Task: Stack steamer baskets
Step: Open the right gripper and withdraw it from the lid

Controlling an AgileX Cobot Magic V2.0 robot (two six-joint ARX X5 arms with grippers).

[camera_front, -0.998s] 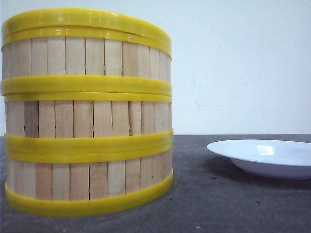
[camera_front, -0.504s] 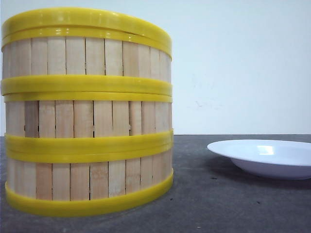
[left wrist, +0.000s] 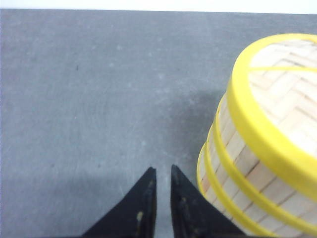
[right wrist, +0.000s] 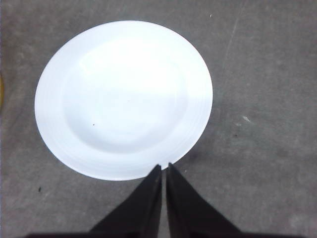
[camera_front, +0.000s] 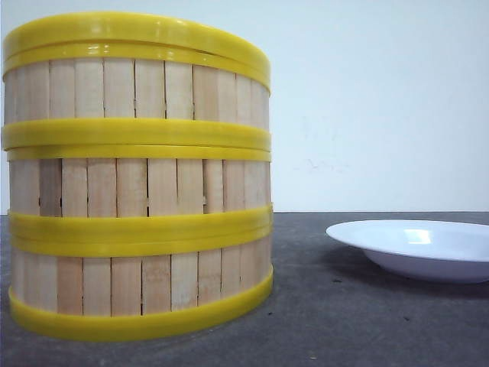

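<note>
From the front camera I see the three steamer baskets (camera_front: 137,176) standing as one stack on the dark grey table (camera_front: 344,321), on the left side of the view, so close to the lens that the left edge of the stack is only just inside the frame. The yellow rims meet between each tier, and the top rim looks slightly uneven, though I cannot tell whether the upper basket sits fully flush. A white plate (camera_front: 416,248) lies on the table to the right of the stack, well apart from it, its right portion cut off by the frame edge. Neither arm appears in the front view. Through the left wrist camera, the left gripper (left wrist: 163,171) hangs over bare table just beside the stack, its black fingertips almost together with only a thin slit between them and nothing held; the stack's far side runs out of frame there, and I can make out the woven top of the lid closing the stack. Through the right wrist camera, the right gripper (right wrist: 164,167) has its tips pressed nearly together, empty, hovering at the near edge of the plate; I cannot tell whether it touches the rim.
</note>
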